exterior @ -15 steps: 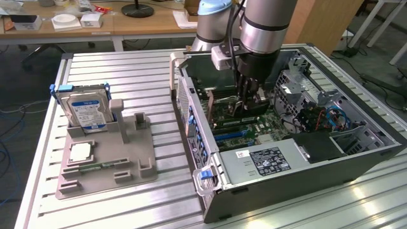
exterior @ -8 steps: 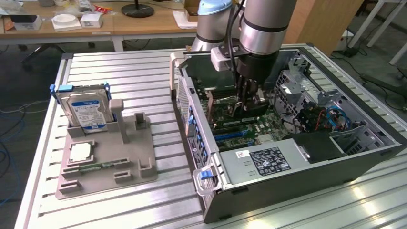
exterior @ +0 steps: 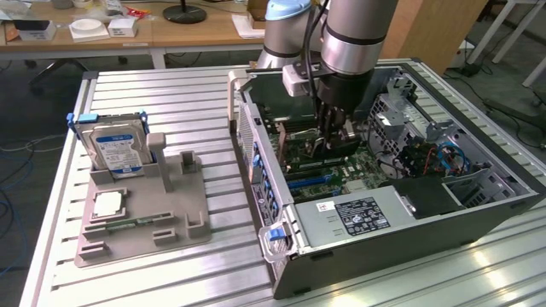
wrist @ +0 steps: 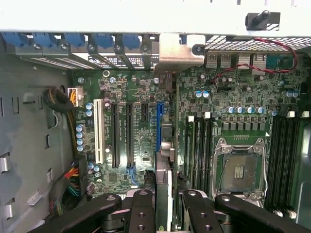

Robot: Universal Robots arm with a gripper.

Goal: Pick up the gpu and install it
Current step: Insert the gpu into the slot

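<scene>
Gripper (wrist: 164, 206) fingers clamp the gpu (wrist: 164, 160) edge-on over the motherboard (wrist: 141, 136), inside the open computer case (exterior: 477, 211).

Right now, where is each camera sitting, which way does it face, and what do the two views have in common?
Exterior view: off the arm, above one corner of the slatted table, looking down on the open computer case and grey parts stand; the arm and claw reach into the case.
Wrist view: on the wrist, looking straight down past the claw's fingers at the motherboard and empty processor socket.
Shared: the claw, shut on the gpu, the motherboard, and the case's blue slot clips.
</scene>
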